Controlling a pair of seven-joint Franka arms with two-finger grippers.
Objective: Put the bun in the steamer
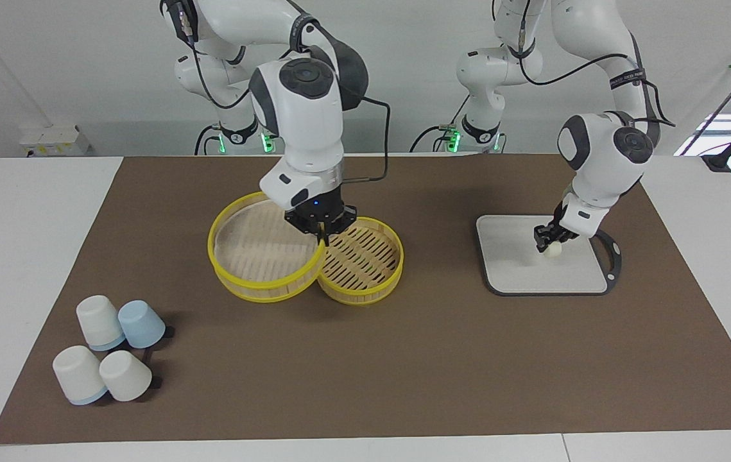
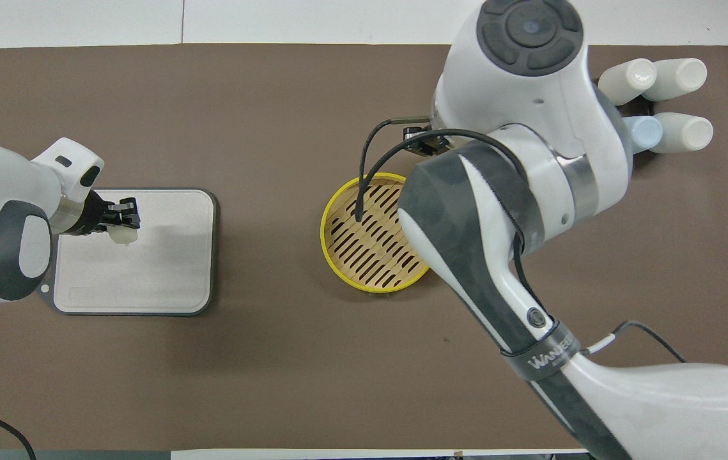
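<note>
Left gripper (image 1: 550, 244) fingers pinched on bun (image 1: 552, 250), low over grey board (image 1: 519, 269), near its middle; board otherwise bare. Right gripper (image 1: 321, 232) fingers clamped on rim of yellow-rimmed upper piece (image 1: 256, 256), tilted, held in air clear of steamer basket (image 1: 365, 266). Basket floor mostly uncovered. Open brown tabletop (image 1: 442, 359) between board and basket. Cups (image 1: 108, 350) close together, at right arm's end.
</note>
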